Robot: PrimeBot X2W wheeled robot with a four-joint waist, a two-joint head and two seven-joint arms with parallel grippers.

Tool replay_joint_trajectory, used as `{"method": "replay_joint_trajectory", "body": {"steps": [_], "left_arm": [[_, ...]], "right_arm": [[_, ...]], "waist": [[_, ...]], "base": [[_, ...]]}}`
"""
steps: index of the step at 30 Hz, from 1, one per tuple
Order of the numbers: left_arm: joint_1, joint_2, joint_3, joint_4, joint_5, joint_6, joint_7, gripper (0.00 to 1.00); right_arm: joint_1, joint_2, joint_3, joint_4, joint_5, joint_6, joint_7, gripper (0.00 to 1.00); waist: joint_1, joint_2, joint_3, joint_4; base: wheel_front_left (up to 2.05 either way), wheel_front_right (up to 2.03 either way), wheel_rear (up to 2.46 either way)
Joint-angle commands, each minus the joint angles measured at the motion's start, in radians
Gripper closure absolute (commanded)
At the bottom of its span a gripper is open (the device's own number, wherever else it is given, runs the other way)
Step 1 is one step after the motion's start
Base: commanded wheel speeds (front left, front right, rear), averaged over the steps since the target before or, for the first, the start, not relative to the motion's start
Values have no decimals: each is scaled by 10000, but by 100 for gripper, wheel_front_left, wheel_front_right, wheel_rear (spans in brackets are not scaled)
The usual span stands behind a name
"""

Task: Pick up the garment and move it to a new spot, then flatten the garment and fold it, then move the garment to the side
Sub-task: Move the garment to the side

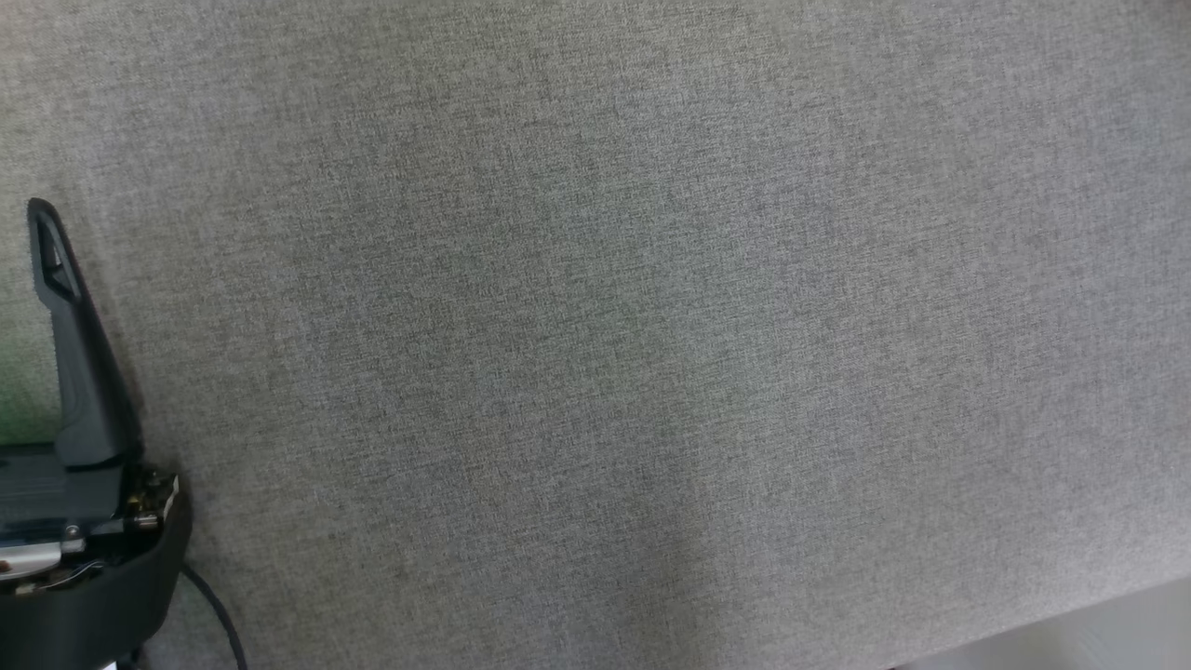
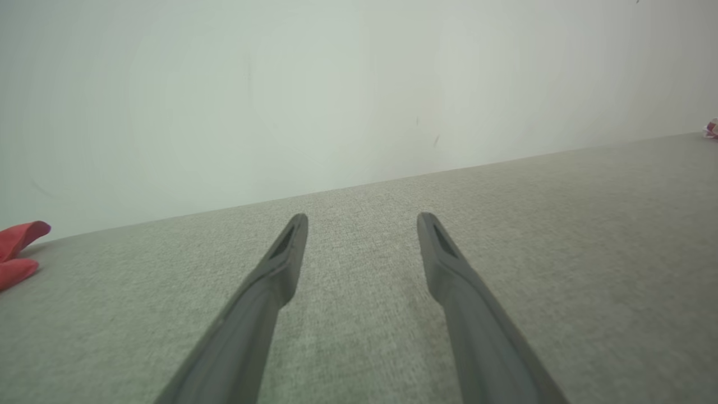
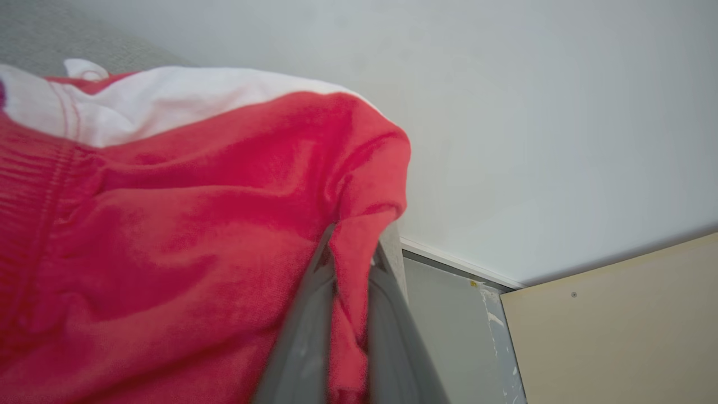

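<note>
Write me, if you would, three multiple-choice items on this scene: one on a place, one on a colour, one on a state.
1. The left gripper is above:
A) a grey surface
B) a wooden floor
C) a sink

2. The garment is:
A) blue
B) red and white
C) black

3. The right gripper is:
A) open
B) shut on nothing
C) shut on the garment

Answers:
1 A, it hangs open over grey weave.
2 B, red cloth shows with a white part at its top.
3 C, a red fold is pinched in it.
</note>
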Motion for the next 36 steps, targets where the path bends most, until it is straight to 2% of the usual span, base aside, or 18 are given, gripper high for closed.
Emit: {"method": "replay_joint_trajectory", "body": {"steps": [1, 2, 3, 4, 11, 20, 29, 36], "left_arm": [[-135, -10, -120, 1002, -47, 13, 130, 0], [-134, -7, -124, 1006, -51, 24, 132, 0], [-147, -7, -141, 1026, -43, 42, 132, 0], [-164, -11, -152, 1054, -45, 54, 132, 0], [-57, -154, -203, 1199, -128, 177, 129, 0], [839, -533, -202, 1630, -328, 255, 124, 0], [1807, -860, 75, 2548, -582, 139, 60, 0], [2693, -1093, 216, 3027, -682, 47, 60, 0]], "right_arm": [[-138, 76, -2, 41, -58, -27, -51, 100], [-189, 105, -31, 79, -66, -27, -128, 76], [-215, 136, -29, 131, -103, -27, -180, 29], [-215, 176, -5, 183, -134, -27, -180, 0], [-305, 508, -194, 445, -555, -27, -486, 0], [443, 1311, -343, -49, -528, -27, -1229, 0], [2739, 2526, -775, -987, -278, -28, -1742, 0], [5018, 3666, -1507, -1758, -369, -28, -1837, 0]], "waist": [[6, 6, 11, 5], [6, 6, 17, 7], [6, 6, 11, 13], [6, 6, -4, 17], [6, 6, -569, 32], [6, 6, -2393, 401], [6, 6, -4752, 1036], [6, 6, -6098, 1407]], "base": [[0, 0, 0], [0, 0, 0], [0, 0, 0], [0, 0, 0], [0, 0, 0], [0, 0, 0], [0, 0, 0], [0, 0, 0]]}}
